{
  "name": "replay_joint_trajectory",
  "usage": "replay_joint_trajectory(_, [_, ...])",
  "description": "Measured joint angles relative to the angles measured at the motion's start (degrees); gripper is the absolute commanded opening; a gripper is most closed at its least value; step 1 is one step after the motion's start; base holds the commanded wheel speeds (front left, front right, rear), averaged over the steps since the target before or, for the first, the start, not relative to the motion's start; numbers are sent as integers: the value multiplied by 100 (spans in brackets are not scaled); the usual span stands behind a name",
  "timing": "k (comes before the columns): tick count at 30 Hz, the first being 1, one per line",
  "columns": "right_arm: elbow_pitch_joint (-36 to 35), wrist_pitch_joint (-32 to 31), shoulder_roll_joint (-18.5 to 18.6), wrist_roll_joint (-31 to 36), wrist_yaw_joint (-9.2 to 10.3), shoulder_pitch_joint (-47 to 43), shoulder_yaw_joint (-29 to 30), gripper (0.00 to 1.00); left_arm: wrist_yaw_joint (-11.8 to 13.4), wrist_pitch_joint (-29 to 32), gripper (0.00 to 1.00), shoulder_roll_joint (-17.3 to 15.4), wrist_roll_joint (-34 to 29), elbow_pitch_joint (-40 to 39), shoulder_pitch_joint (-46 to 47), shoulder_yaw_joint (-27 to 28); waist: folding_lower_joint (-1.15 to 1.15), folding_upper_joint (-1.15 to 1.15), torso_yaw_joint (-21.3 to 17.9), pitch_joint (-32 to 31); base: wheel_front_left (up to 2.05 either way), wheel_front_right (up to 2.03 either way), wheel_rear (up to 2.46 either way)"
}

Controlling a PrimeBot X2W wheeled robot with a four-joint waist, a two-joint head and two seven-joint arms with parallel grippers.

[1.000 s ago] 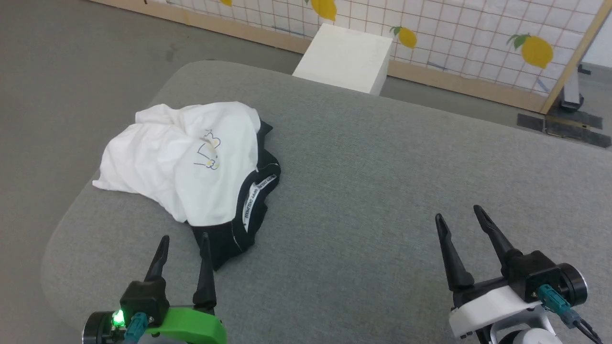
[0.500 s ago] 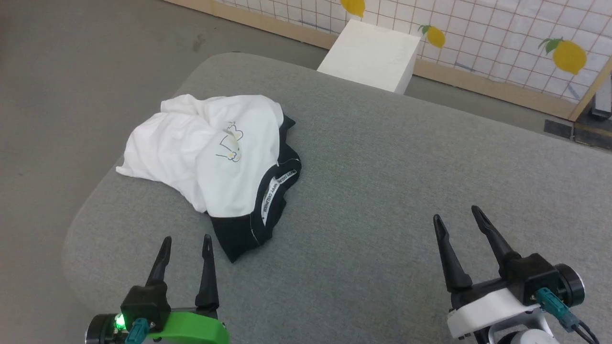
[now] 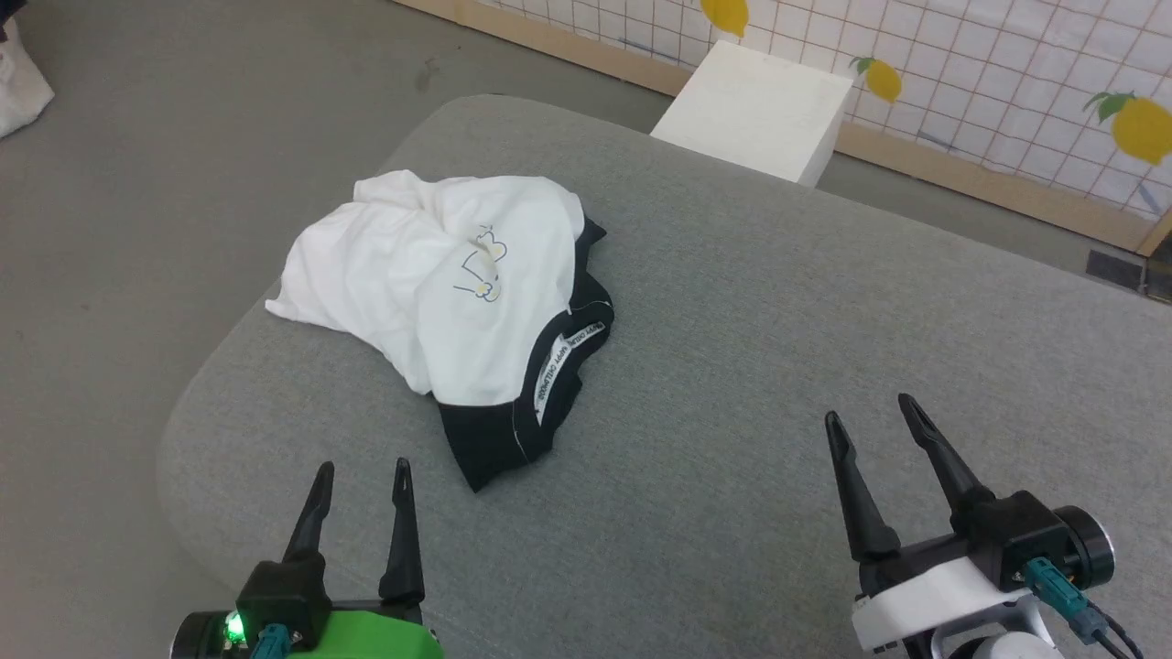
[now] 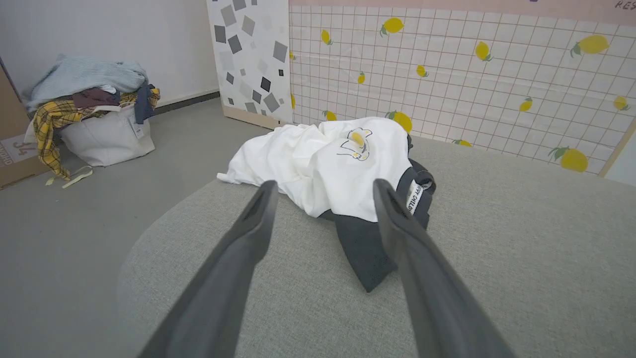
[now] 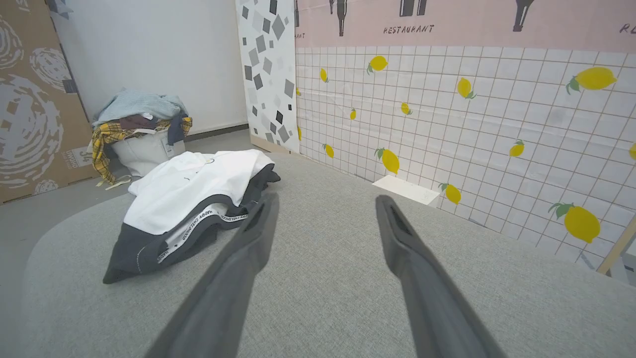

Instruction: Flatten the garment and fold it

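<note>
Hands sit nearest, both idle. Left hand (image 3: pixel 363 465) and right hand (image 3: pixel 869 407) each have fingers spread with nothing between them, above the bare grey surface (image 3: pixel 732 384). Left hand is near the black sleeve corner of the shirt (image 3: pixel 439 275) but not touching it. Right hand is well apart from it.

Shirt lies crumpled toward the surface's left end: white body bunched up, chest print on top, black collar with its label folded over on the near right side.

Change over the last second: shirt, white block (image 3: pixel 755 124) and lemon screen (image 3: pixel 1007 82) all slide right in the head view together. That's the head turning left, not the cloth moving. The crumple looks the same, and both hands hold roughly the same pose.

My read: it's just centring the shirt before reaching. No flattening has started, so the task is at zero. Left hand has the shorter reach, to the sleeve corner.

Further out, a bag of laundry (image 4: pixel 107 134) sits on the floor.
</note>
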State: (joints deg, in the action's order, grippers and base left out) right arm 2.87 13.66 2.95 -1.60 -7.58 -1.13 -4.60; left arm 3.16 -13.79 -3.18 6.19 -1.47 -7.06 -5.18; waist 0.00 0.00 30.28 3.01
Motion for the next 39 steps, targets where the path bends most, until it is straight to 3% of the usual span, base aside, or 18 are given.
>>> replay_joint_trajectory(21, [-9, 100, -3, -42, 0, 0, 13, 100, -10, -76, 100, 0, 53, -37, -45, -92, 0, 0, 178, -26, 0, 0, 0])
replay_joint_trajectory(25, [-74, 101, -4, -37, -1, 0, 69, 100, -158, -92, 100, -3, 202, -203, 163, -87, 0, 0, 182, 31, 0, 0, 0])
replay_joint_trajectory(30, [-252, 101, -2, 102, 0, 5, 138, 100, -525, -52, 100, -253, 145, -230, 1084, -157, 0, 0, 182, 214, 0, 0, 0])
replay_joint_trajectory(39, [-769, -9, 287, 176, -1, 221, 170, 100, -853, 1272, 100, -611, 247, -71, 3163, -282, 0, 0, 121, 786, 0, 0, 0])
